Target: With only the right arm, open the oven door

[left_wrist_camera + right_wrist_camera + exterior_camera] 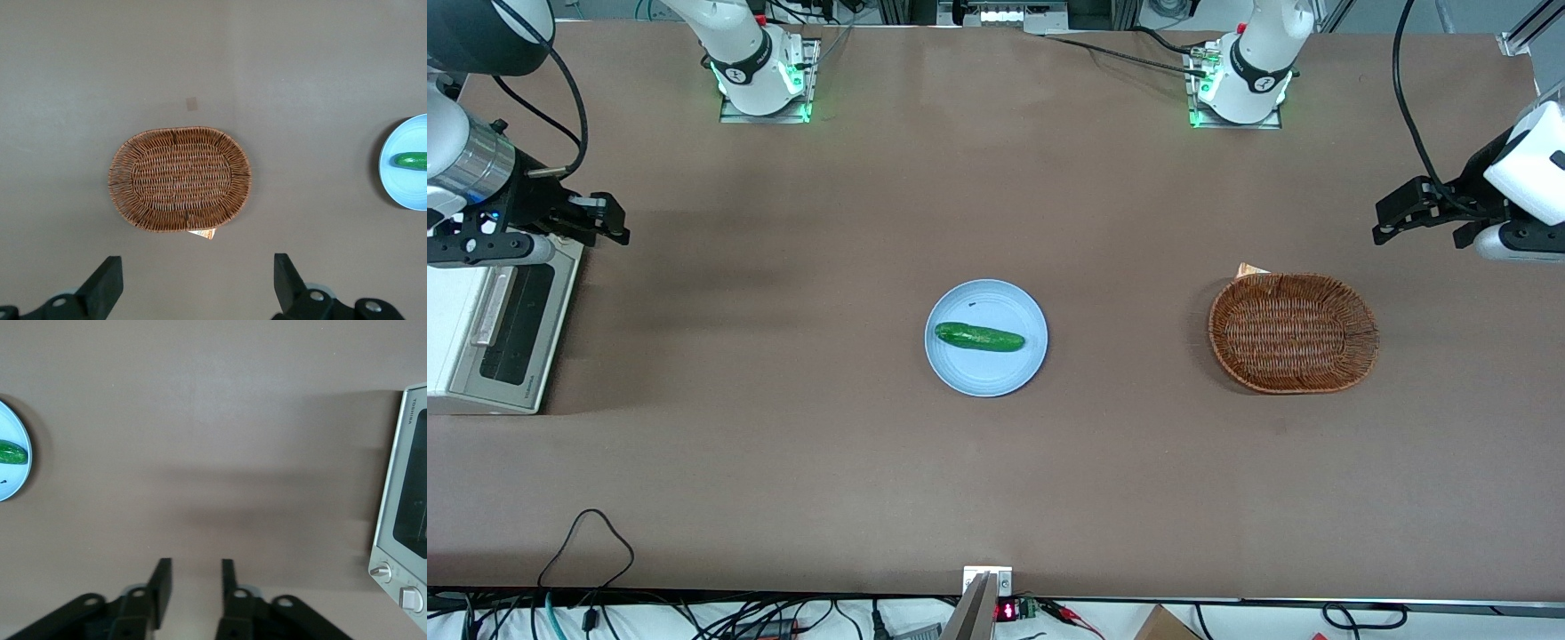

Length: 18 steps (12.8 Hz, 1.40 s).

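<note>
oven (pixel 454 356) cream-white | plate (pixel 985 373) pale blue | basket (pixel 1292 332) brown woven

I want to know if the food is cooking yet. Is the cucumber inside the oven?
No, the cucumber lies on the blue plate in the middle of the table, far from the oven, whose door is shut.

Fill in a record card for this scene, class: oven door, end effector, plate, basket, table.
oven door: shut, handle untouched
oven: at the working arm's end of the table
end effector: open, holding nothing, in the air above the oven's farther edge
plate: blue, mid-table, holds a cucumber
basket: wicker, empty, toward the parked arm's end
table: brown surface
</note>
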### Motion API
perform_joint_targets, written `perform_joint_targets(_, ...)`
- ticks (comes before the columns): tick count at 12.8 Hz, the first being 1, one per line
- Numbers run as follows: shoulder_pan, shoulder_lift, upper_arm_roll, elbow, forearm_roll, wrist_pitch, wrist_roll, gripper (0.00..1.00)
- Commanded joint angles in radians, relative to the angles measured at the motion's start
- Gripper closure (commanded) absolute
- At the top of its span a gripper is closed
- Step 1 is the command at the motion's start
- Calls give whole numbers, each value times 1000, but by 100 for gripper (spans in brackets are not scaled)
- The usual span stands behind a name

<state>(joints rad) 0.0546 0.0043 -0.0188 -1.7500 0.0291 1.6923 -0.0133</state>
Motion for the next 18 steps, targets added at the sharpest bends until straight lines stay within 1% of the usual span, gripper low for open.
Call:
perform_joint_targets(1, -4, 9, 7, 38, -9, -34, -10, 100)
perform_joint_targets(6, -10, 25, 5, 53, -14, -62, -10, 100)
perform_joint_targets(8, -9, 28, 4, 60, -44, -91, -4, 99)
perform_joint_targets(10, 2, 34, 8, 67, -177, -169, 9, 99)
perform_joint_targets(11, 7, 67, 13, 69, -210, -193, 21, 99)
perform_joint_targets(12, 25, 77, 14, 69, -263, -201, 32, 99)
perform_joint_targets(13, 54, 89, 14, 67, -349, -204, 33, 99)
perform_joint_targets(14, 69, 115, 14, 60, -416, -204, 38, 99)
perform_joint_targets(16, 86, 178, 14, 44, -585, -184, 53, 99)
perform_joint_targets(17, 88, 212, 14, 35, -674, -174, 80, 99)
perform_joint_targets(18, 83, 229, 14, 6, -754, -143, 148, 99)
